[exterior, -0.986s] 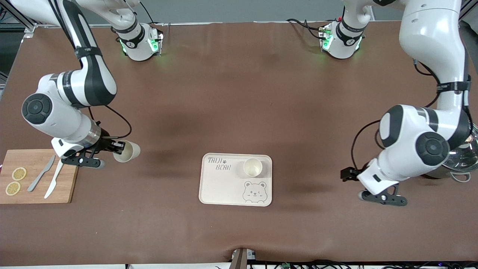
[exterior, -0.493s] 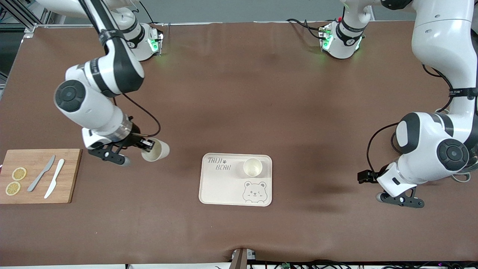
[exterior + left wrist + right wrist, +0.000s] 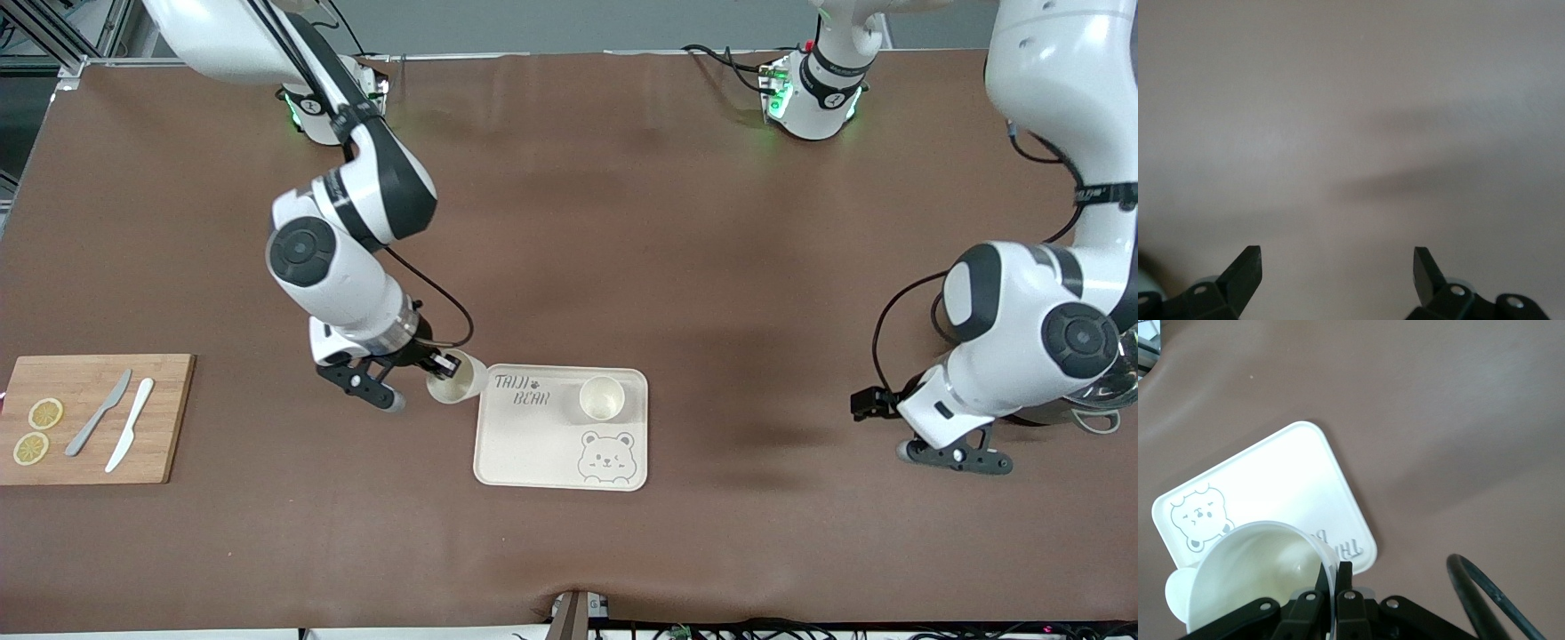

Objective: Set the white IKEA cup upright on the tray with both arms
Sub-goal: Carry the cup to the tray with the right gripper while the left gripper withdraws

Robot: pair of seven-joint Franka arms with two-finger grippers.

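My right gripper is shut on the rim of a white cup, one finger inside and one outside. It holds the cup tilted over the tray's edge at the right arm's end. In the right wrist view the cup fills the space by the gripper. The cream bear tray lies mid-table and shows in the right wrist view. A second white cup stands upright on the tray by the bear drawing. My left gripper is open and empty, waiting over bare table at the left arm's end.
A wooden cutting board with two knives and two lemon slices lies at the right arm's end. A metal pot sits at the left arm's end, partly hidden by the left arm. The table is covered in brown cloth.
My right arm has carried the cup from beside the cutting board across to the tray's edge. My left arm drew back slightly toward its end of the table.
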